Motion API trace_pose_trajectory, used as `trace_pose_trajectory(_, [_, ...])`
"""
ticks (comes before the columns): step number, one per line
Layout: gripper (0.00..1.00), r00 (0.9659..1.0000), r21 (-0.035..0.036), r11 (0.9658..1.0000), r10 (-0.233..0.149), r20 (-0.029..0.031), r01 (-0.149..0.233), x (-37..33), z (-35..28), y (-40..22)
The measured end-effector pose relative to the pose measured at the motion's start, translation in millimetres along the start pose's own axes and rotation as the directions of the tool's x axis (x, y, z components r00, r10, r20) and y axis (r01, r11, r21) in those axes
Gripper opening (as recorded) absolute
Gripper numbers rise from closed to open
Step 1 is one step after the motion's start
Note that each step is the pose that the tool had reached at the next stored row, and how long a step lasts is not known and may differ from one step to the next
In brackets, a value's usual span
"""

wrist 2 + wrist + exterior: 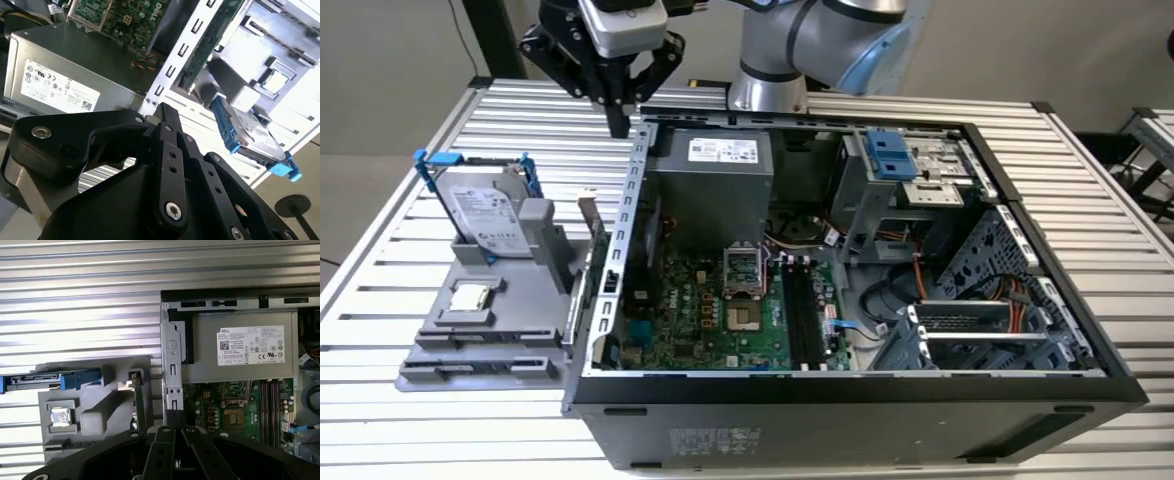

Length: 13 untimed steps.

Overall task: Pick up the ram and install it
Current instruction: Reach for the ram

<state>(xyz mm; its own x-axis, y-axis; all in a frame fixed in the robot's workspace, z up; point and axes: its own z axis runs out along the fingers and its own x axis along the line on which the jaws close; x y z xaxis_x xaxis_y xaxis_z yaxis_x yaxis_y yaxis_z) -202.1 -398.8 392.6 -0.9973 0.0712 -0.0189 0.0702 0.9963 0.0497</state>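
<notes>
The ram (pixel 138 407) is a thin stick standing on its edge in a low slot at the front of the grey holder (pixel 454 350), beside the open computer case (pixel 854 400). In the second wrist view the ram (pixel 210 42) is at the top right. My gripper (pixel 619 122) hangs above the case's back corner, higher than the ram and clear of it. Its black fingers (pixel 165 450) are shut together with nothing between them. The long dark memory slots (pixel 801 320) lie on the green motherboard (pixel 707 310) inside the case.
On the holder stand a silver hard drive in a blue-handled frame (pixel 487 215) and a small square processor chip (pixel 471 297). A grey power supply (pixel 714 175), cables and drive cages (pixel 907 165) crowd the case. A slatted metal table (pixel 400 420) bears everything.
</notes>
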Motion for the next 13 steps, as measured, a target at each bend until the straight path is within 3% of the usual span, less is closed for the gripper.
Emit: trace_pose_trajectory(13, [0.00,1.0000,0.0000,1.0000,0.000,0.0000,0.000,41.3,-1.0,-2.9])
